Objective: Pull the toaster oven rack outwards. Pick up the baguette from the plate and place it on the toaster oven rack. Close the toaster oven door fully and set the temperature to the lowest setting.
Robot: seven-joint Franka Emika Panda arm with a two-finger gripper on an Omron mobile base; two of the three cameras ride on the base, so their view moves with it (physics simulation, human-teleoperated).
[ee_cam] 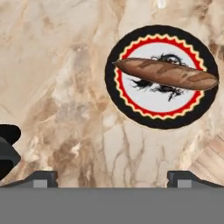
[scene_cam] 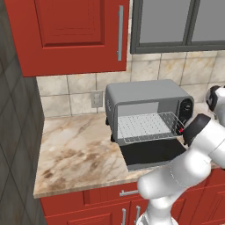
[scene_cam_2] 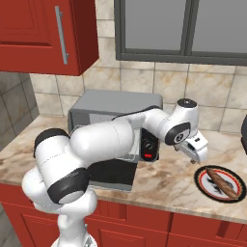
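**Oven left, plate right, gripper between**

Toaster oven (scene_cam: 147, 103) sits on the counter (scene_cam: 74, 149) against the back wall, below the upper cabinets (scene_cam: 74, 33). Its door (scene_cam: 151, 154) lies folded down flat in front of it. Rack (scene_cam: 147, 127) sticks out of the cavity over the door. Knob strip (scene_cam_2: 149, 144) on the oven's right side. Plate (scene_cam_2: 207, 185) on the counter to the right of the oven, well apart from it. Baguette (scene_cam_2: 221, 182) lies across the plate. Gripper (scene_cam_2: 195, 153) hangs above the counter between oven and plate, nearer the plate, jaws spread wide, touching nothing.
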